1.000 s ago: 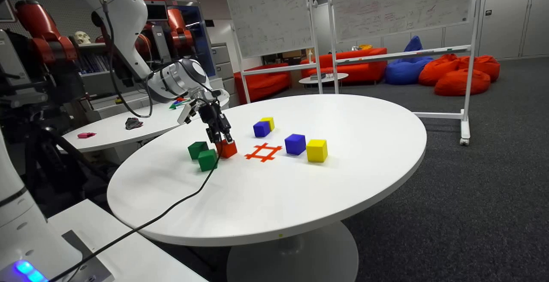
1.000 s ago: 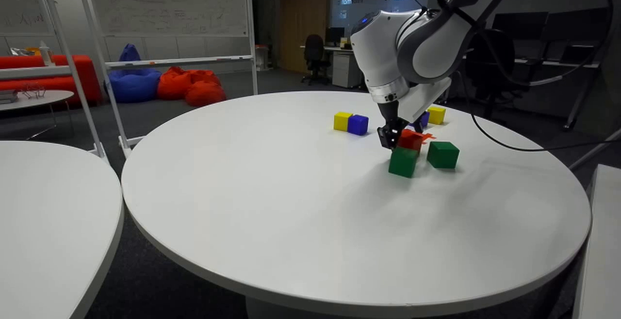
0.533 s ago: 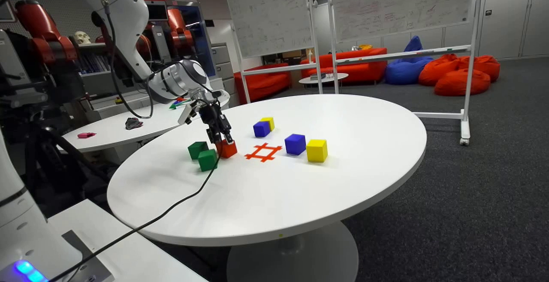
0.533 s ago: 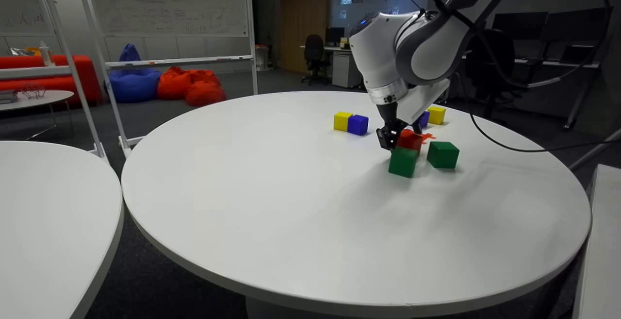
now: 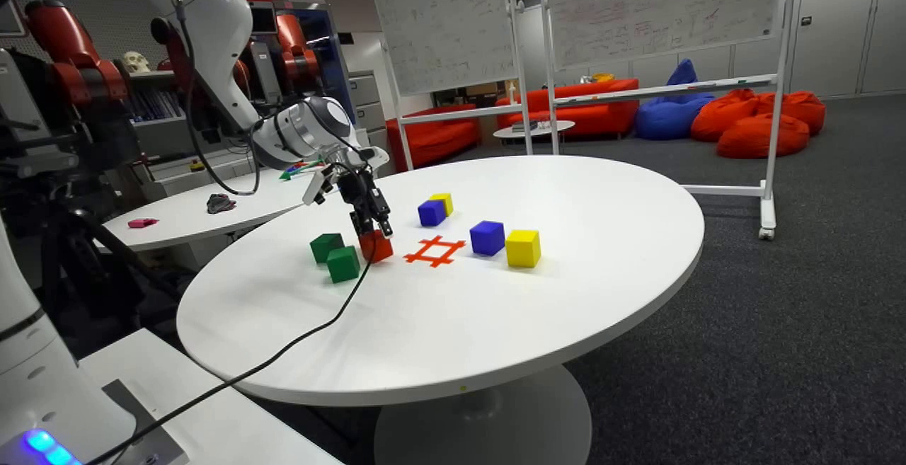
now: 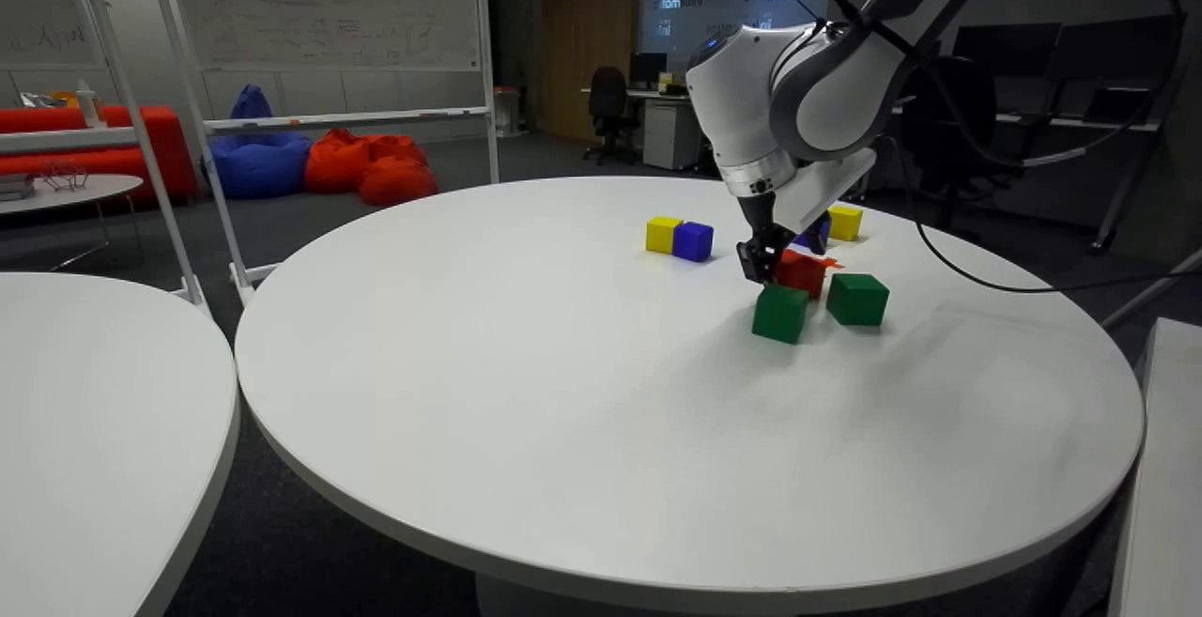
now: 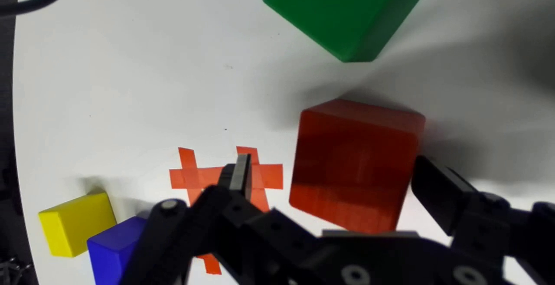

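Note:
A red cube (image 7: pixel 355 163) lies on the white round table (image 6: pixel 516 363), between the fingers of my open gripper (image 7: pixel 334 174). Its right side is against, or very close to, the right finger (image 7: pixel 438 194); a wide gap separates it from the left finger (image 7: pixel 240 178). Two green cubes (image 5: pixel 326 247) (image 5: pixel 343 265) sit close to the red one, and a corner of a green cube (image 7: pixel 342 11) shows at the top of the wrist view. An orange tape outline (image 5: pixel 435 251) is stuck to the tabletop beside the red cube.
A blue cube (image 5: pixel 488 238) and a yellow cube (image 5: pixel 523 248) stand side by side beyond the tape. Farther off are another blue cube (image 5: pixel 432 213) and yellow cube (image 5: pixel 442 202). A black cable (image 5: pixel 311 327) hangs from the arm across the table.
In both exterior views my gripper has shifted slightly to the right. The red cube has slid a little the same way and turned slightly. The other cubes have stayed put.

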Robot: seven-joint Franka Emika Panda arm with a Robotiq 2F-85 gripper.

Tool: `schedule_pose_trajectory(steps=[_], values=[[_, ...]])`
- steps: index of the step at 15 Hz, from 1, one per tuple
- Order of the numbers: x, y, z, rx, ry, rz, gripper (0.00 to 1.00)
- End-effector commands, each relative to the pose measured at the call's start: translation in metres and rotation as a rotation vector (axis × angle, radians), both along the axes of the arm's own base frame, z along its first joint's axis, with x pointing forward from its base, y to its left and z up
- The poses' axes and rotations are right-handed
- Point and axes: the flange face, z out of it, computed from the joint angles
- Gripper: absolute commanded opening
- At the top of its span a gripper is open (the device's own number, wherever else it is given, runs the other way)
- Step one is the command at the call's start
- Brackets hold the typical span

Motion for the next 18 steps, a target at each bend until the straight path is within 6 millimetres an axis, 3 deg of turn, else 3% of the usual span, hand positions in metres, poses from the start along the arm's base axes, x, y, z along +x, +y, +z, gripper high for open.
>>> schedule_pose_trajectory(steps=[1, 7, 8, 18], values=[[0.002, -0.028, 0.005, 0.006, -0.004, -0.015, 1.00], [0.002, -0.066, 0.010, -0.002, -0.006, -0.075, 1.00], [0.006, -0.057, 0.003, -0.012, -0.002, -0.093, 1.00], [0.007, -0.060, 0.004, -0.014, -0.002, -0.095, 1.00]])
